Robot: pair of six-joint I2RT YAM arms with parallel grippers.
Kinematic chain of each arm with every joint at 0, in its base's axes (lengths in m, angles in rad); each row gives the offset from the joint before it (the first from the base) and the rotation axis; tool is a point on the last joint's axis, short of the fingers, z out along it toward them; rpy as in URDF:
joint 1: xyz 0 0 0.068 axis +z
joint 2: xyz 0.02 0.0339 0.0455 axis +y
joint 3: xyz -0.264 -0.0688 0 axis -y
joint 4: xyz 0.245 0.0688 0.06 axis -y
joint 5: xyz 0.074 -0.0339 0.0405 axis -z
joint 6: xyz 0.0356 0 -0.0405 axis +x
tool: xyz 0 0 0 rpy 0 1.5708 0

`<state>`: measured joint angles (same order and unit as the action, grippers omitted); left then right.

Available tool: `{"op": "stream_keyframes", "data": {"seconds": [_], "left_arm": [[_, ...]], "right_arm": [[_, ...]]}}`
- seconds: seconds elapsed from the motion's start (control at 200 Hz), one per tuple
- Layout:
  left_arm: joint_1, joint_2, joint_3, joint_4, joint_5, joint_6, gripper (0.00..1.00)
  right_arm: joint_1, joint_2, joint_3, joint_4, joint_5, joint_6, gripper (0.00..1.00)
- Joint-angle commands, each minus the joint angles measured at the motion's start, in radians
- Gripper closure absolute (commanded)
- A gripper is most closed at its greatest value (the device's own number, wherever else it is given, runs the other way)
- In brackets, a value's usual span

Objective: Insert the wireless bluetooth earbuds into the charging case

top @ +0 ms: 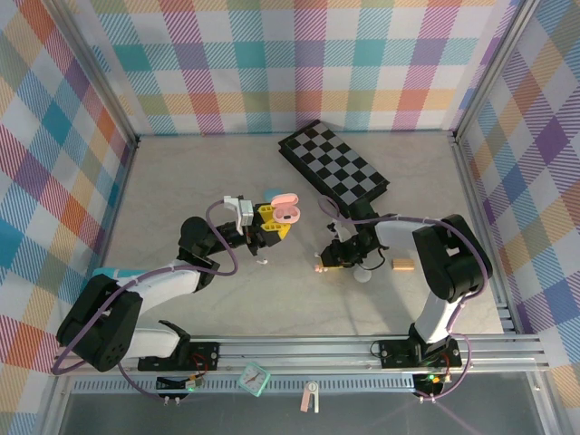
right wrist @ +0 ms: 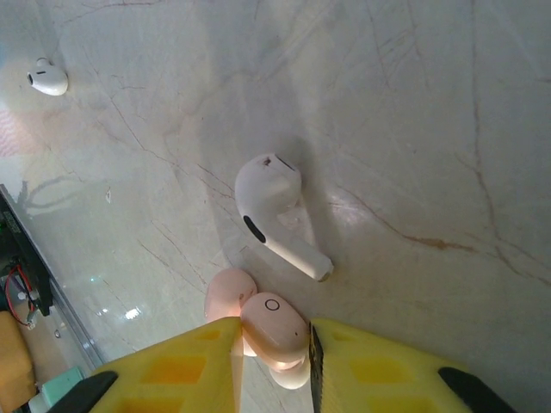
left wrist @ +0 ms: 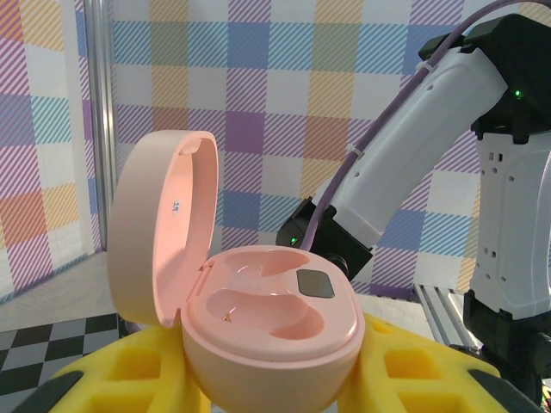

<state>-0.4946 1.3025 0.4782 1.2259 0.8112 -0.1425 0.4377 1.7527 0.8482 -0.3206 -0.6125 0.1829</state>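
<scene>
On the pale marbled table (right wrist: 430,103), the right arm's yellow fingers (right wrist: 344,361) stood nearly shut around a small pink plastic earbud (right wrist: 274,325), seemingly pinching it where it lay beside a white stemmed earbud (right wrist: 274,211). Nearby, the left arm's yellow fingers (left wrist: 413,370) clamped the pink pebble-shaped charging case (left wrist: 271,323), lid raised and empty wells turned upward, apparently steadied to receive the earbud.
</scene>
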Motion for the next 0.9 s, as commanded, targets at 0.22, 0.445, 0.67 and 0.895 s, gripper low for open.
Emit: {"op": "stream_keyframes", "data": {"seconds": [0.22, 0.445, 0.67, 0.895], "left_arm": [[0.01, 0.011, 0.022, 0.059, 0.027, -0.014, 0.77], [0.009, 0.011, 0.019, 0.062, 0.025, -0.014, 0.77], [0.01, 0.027, 0.016, 0.072, 0.013, -0.007, 0.77], [0.008, 0.051, 0.025, 0.071, 0.009, 0.004, 0.78]], "right_arm": [[0.029, -0.068, -0.022, 0.011, 0.096, 0.073, 0.8], [0.029, -0.154, -0.05, 0.011, 0.173, 0.116, 0.8], [0.028, -0.266, -0.079, 0.023, 0.332, 0.23, 0.79], [0.062, -0.374, -0.094, -0.029, 0.584, 0.41, 0.8]]}}
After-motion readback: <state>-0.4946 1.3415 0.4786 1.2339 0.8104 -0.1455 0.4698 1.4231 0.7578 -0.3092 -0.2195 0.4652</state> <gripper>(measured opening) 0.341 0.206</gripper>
